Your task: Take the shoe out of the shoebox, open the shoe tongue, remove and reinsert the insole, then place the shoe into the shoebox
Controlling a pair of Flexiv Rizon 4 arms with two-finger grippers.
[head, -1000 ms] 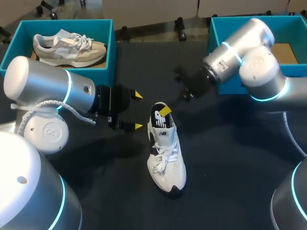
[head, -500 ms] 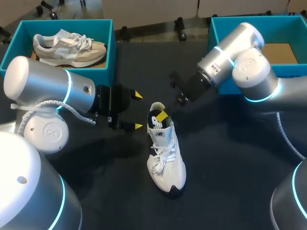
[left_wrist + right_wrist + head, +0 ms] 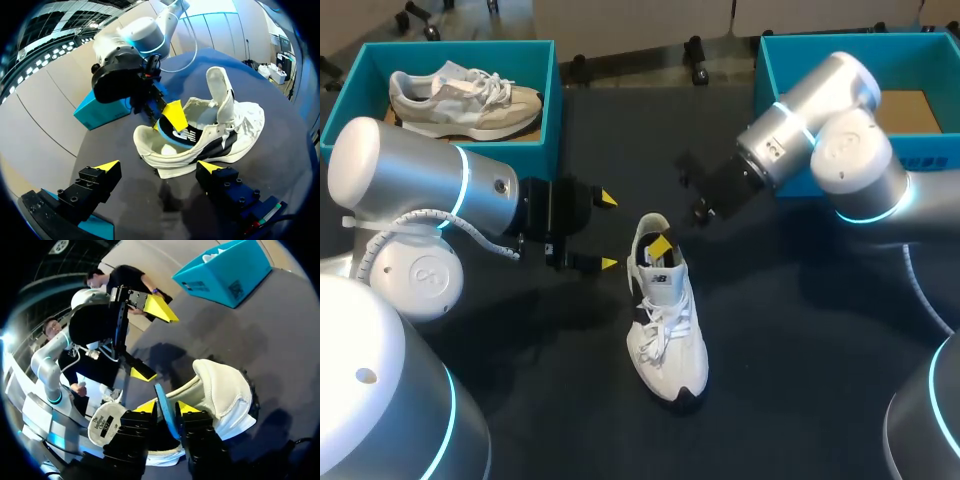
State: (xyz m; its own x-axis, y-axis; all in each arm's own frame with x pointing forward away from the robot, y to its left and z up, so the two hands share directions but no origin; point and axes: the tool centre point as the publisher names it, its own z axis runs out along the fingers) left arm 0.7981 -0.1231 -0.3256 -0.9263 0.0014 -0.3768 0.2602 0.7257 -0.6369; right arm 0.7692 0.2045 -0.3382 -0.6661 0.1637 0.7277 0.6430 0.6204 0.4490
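We find the white lace-up sneaker with black side panels (image 3: 665, 325) lying upright on the dark table (image 3: 800, 350), near its middle and outside both boxes, toe towards us and heel opening towards the far edge. Its padded white tongue (image 3: 220, 90) stands pulled up and away from the opening, with the laces loose below it. The thin dark insole (image 3: 182, 136) rises out of the heel opening, its front part inside the sneaker; it carries a white logo on its heel end, and we leave the print unread. Our right tool (image 3: 167, 407) is closed on this insole, one yellow tip on each face of its raised edge, just above the heel. Our left tool (image 3: 608, 231) stands just beside the heel, its fingers spread wide with nothing between them touching both. At the far left corner stands a teal cardboard shoebox (image 3: 548, 100) with black printed labels on its side wall, and in it lies a beige and grey sneaker (image 3: 465, 97) on its side. A second teal shoebox (image 3: 765, 70) stands at the far right, partly hidden behind our right arm, showing a brown floor.
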